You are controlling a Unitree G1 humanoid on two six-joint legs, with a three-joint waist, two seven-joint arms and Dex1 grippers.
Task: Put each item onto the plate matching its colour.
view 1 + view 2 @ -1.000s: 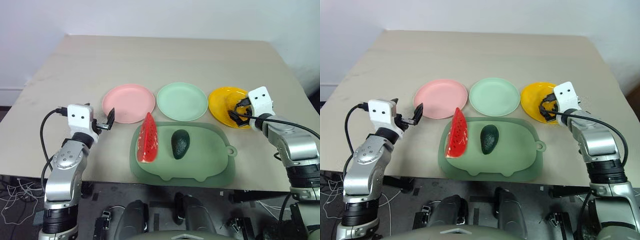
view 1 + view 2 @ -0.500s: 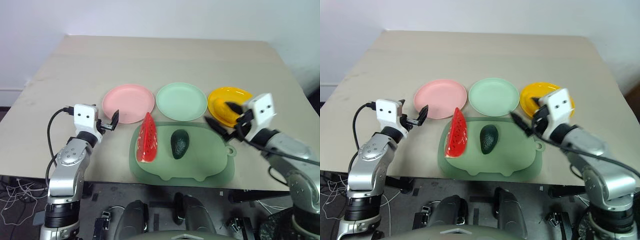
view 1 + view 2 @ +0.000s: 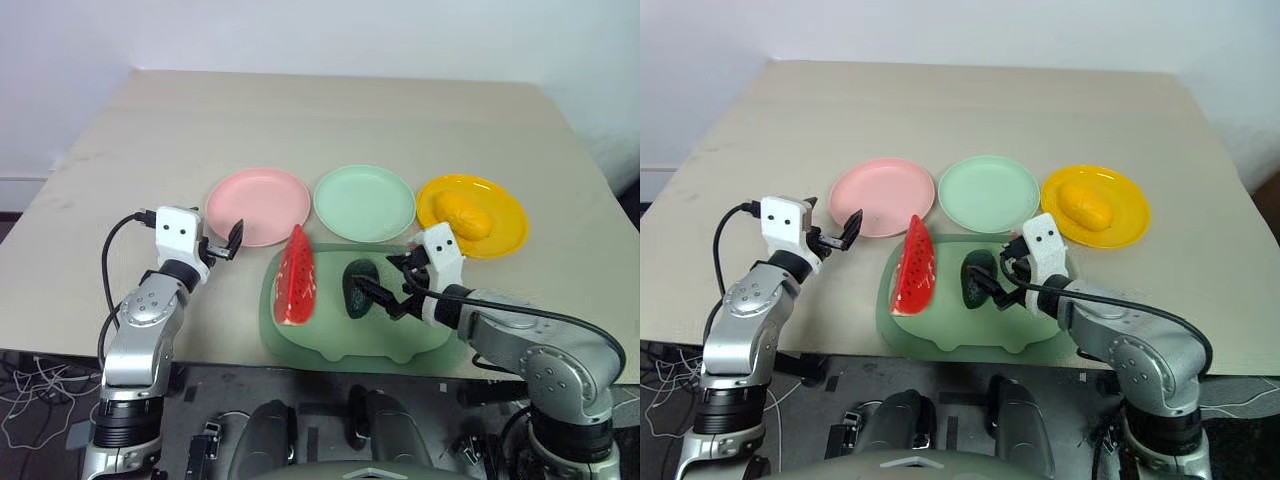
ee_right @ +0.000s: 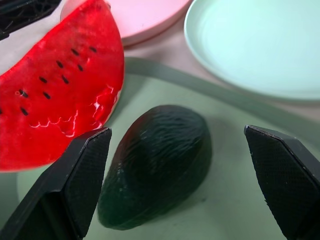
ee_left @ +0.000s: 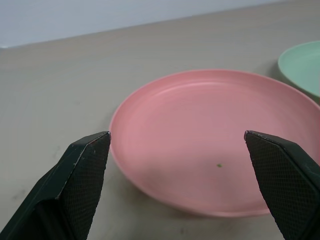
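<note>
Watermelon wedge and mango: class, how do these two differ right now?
The watermelon wedge is red with black seeds; the mango is plain yellow-orange. The wedge lies on the green tray, off its plate; the mango already sits on the yellow plate. Neither is held.

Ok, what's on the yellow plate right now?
The yellow plate holds only the yellow-orange mango, lying near its middle. The patch of plate right under the mango is covered, so nothing can be told there.
</note>
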